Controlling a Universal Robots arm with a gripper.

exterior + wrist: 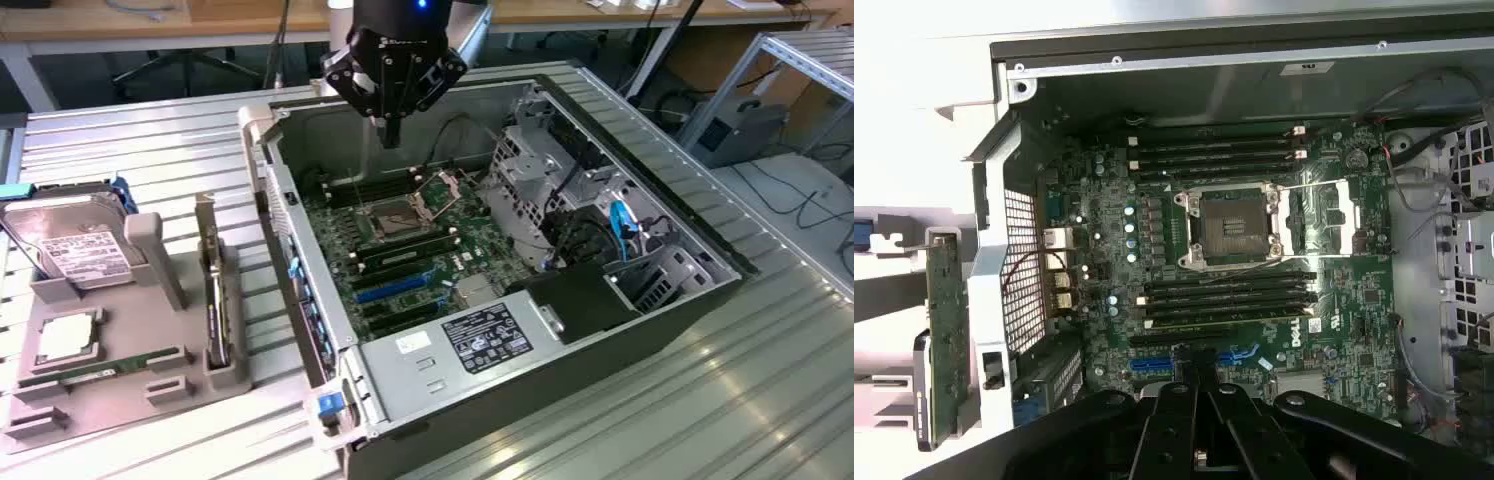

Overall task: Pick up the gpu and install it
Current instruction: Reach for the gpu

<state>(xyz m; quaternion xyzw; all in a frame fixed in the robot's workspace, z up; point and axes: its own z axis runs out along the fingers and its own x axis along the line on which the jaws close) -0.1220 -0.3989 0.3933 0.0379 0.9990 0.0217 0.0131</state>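
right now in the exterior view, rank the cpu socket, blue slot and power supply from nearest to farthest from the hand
1. cpu socket, just below the hand
2. blue slot, past the socket, lower in the exterior view
3. power supply, lower still, at the end farthest from the hand

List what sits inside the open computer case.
A green motherboard with an empty processor socket and memory slots, a silver drive cage and a labelled power supply. The gripper covers part of the blue expansion slots in the wrist view.
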